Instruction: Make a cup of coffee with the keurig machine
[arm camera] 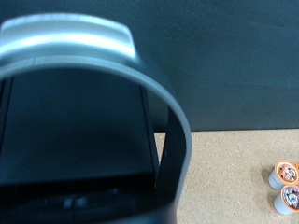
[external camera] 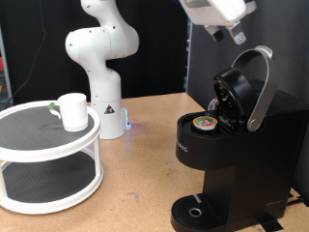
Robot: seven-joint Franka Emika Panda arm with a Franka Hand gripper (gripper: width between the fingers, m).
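The keurig machine (external camera: pixel 232 164) stands at the exterior view's right, black, with its lid swung up and its grey-silver handle (external camera: pixel 259 87) raised. A pod (external camera: pixel 204 123) with a colourful lid sits in the open chamber. My gripper (external camera: pixel 227 35) hangs at the exterior view's top, just above the raised handle, fingers apart and holding nothing. The wrist view shows the handle (arm camera: pixel 84 51) very close as a grey arc over the black machine body; my fingers do not show there. The cup (external camera: pixel 72 110), a white mug, stands on the top tier of a round shelf at the exterior view's left.
The white two-tier round shelf (external camera: pixel 29 155) fills the lower left. The white arm base (external camera: pixel 104 92) stands behind it on the wooden table. Two spare pods (arm camera: pixel 285 175) lie on the table in the wrist view. A black backdrop closes the rear.
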